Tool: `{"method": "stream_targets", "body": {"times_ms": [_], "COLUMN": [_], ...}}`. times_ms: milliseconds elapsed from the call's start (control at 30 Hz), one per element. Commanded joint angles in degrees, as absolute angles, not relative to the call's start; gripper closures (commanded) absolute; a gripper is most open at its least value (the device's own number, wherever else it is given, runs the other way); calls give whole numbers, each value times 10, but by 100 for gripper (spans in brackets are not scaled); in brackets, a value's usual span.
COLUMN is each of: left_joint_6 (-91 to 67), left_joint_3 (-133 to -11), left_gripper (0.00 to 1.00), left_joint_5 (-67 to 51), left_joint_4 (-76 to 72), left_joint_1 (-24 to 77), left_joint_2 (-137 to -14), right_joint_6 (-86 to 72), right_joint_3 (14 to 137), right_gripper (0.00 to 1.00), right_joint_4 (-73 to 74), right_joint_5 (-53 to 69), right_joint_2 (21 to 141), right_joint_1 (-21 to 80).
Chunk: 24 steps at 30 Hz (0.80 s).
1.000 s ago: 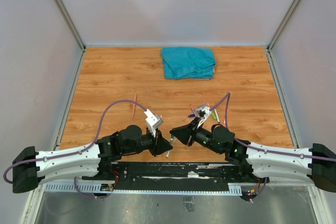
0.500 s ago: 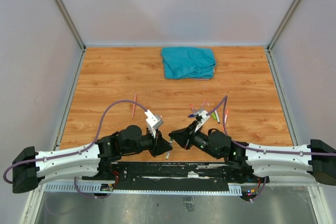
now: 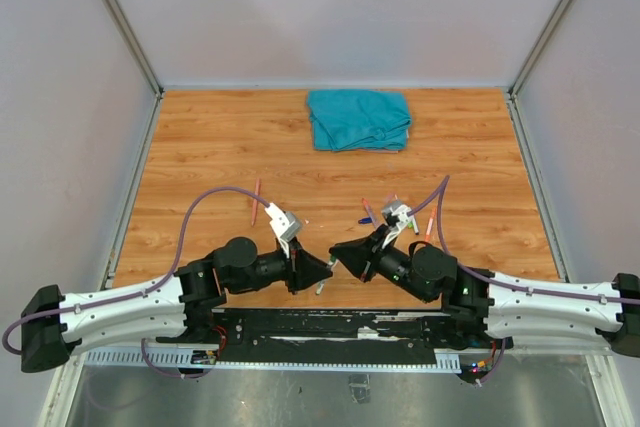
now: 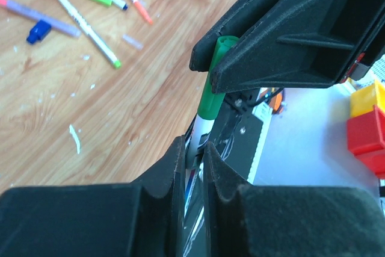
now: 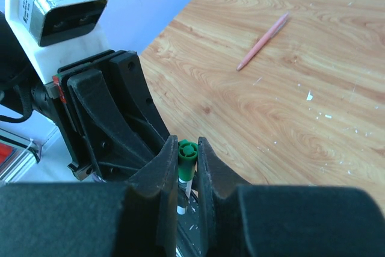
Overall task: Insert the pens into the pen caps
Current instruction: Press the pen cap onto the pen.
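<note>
Left end effector (image 4: 194, 147) pinching pen (image 4: 198, 132) and right end effector (image 5: 186, 145) pinching cap (image 5: 187, 156) have converged.

Most of pen (image 4: 198, 129) hidden w/in left tool (image 4: 194, 146) (top view: too small).

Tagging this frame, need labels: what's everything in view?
table: 1, wood-grain, under everything
towel: 1, teal, folded, far middle of table
pink pen: 1, pink, alone, left of centre
loose pens: at least 4, mixed colours, cluster right of centre
loose caps: 2 seen, blue and light green, in that cluster
held pen: 1, white barrel, between grippers
green cap: 1, green, at held pen's end
left gripper: 1, black, shut on held pen
right gripper: 1, black, shut on green cap
</note>
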<state>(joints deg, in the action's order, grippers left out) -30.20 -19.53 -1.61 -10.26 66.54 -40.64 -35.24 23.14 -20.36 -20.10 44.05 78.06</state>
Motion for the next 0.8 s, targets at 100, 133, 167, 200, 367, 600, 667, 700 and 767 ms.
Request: {"method": "stream_targets", "body": {"times_ms": [100, 133, 167, 200, 367, 600, 667, 700, 767], "left_joint_6": [-306, -305, -301, -298, -287, -280, -272, -265, -243], "left_joint_3": [-226, -223, -223, -222, -220, -212, -209, -209, -210], "left_gripper": [99, 99, 100, 99, 99, 100, 99, 99, 99], "left_joint_5": [39, 35, 31, 28, 24, 33, 31, 30, 34], "left_joint_4": [-282, -279, -275, -271, -252, -226, -220, -215, -196], "left_joint_1": [644, 644, 644, 644, 644, 644, 644, 644, 644], "left_joint_2": [-385, -386, -389, -390, -391, -375, -367, -362, -353], "right_joint_6": [-268, -256, -246, -232, -188, -177, -181, -182, -182], "right_joint_3": [298, 310, 324, 336, 386, 390, 379, 375, 367], "right_gripper": [89, 88, 87, 85, 62, 42, 42, 41, 41], "right_joint_4": [-21, -23, -25, -27, -39, -34, -27, -22, -12], "right_joint_5": [-183, -187, -192, -196, -210, -230, -236, -237, -238], "right_joint_2": [450, 454, 457, 460, 468, 445, 429, 422, 400], "right_joint_1": [782, 778, 775, 772, 759, 754, 752, 750, 743]}}
